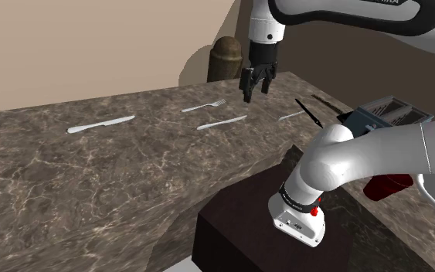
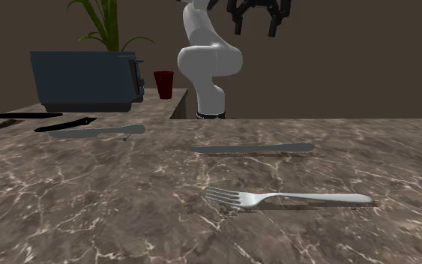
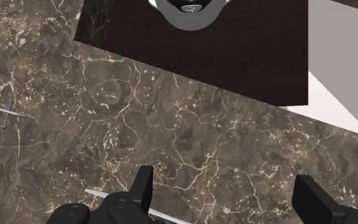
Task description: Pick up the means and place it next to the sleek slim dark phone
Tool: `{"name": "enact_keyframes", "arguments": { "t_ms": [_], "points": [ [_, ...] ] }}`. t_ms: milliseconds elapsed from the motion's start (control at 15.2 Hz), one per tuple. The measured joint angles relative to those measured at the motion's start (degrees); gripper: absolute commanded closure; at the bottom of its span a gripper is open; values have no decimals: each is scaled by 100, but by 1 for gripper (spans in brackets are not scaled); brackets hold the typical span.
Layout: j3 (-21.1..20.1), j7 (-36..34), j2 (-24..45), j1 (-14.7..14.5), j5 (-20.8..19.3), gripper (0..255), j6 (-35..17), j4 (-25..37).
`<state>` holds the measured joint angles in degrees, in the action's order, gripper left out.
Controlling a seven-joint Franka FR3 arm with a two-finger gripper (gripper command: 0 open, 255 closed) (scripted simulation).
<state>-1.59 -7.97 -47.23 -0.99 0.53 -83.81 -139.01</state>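
The marble counter (image 1: 130, 178) spans the shoulder view, its near edge running past the dark stand (image 1: 239, 224). The white arm (image 1: 339, 166) rises from the stand and reaches over that edge. A dark toaster (image 2: 82, 79) sits at the second exterior view's left end of the counter.

The gripper (image 1: 254, 94) hangs above the counter with its fingers spread wide and nothing between them. The knife (image 1: 222, 122) lies flat on the marble, below the gripper and a little toward the shoulder view's left. In the wrist view a silver strip, seemingly this knife, passes under one finger rather than through the gap between the two.

The fork (image 2: 288, 198) lies beside the knife on the side away from the stand, parallel to it and not touching. A second knife (image 1: 100, 124) rests well apart, toward the shoulder view's left. The phone (image 2: 65, 124) is a flat black slab near the toaster, well apart from the knife, with a small utensil (image 1: 291, 116) just beside it.

Bare marble surrounds the knife on all sides and the small utensil lies between it and the phone. The wrist view shows the counter's edge meeting the stand's dark top beyond the fingers.
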Motion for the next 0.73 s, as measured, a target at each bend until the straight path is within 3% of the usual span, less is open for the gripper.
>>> {"name": "enact_keyframes", "arguments": {
  "t_ms": [198,726],
  "points": [
    [183,456,34,-106,-150,0,-241,-149],
    [1401,3479,610,-783,-965,0,-2014,-885]
  ]
}}
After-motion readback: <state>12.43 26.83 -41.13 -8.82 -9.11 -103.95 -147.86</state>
